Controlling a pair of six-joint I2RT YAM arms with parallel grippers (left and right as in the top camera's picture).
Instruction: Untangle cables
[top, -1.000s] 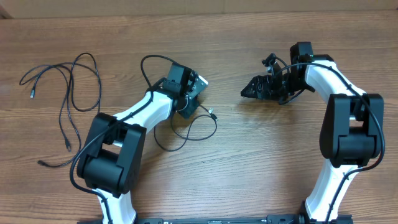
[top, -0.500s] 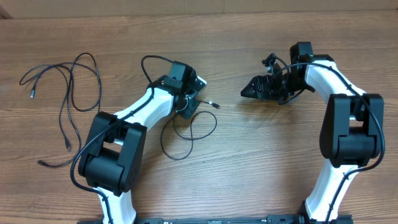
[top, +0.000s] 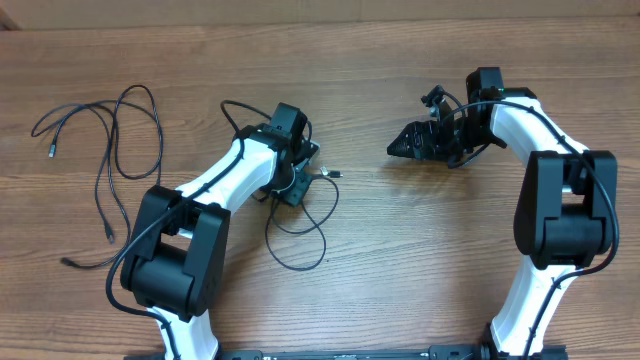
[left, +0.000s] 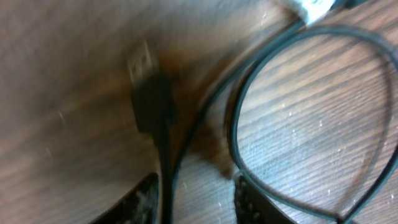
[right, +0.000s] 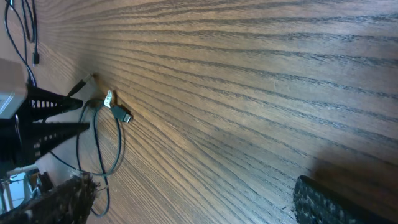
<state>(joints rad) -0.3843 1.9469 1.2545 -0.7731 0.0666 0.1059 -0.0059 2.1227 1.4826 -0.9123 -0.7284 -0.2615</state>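
One black cable (top: 300, 228) lies in a loose loop in front of my left gripper (top: 300, 180), its silver-tipped plug (top: 335, 175) just to the right. In the left wrist view a USB plug (left: 146, 81) lies ahead, and its cord (left: 165, 180) runs back between the fingers (left: 134, 202), close to the left one, with a clear gap beside it. The left gripper (left: 193, 205) is open. More cables (top: 105, 150) lie spread at the far left. My right gripper (top: 400, 148) hovers open at the right, holding nothing. Its wide-set fingers (right: 336, 199) frame bare wood, and the loop (right: 99, 143) shows far off.
The wooden table (top: 420, 250) carries only the cables and both arms. The white left arm (top: 215, 185) crosses the middle left, between the two cable groups. The right arm (top: 555, 190) stands along the right side. Thicker black arm cables run along both arms.
My left gripper has moved down and slightly left, and the cable loop has shifted and stretched toward the front. The right arm has not moved.
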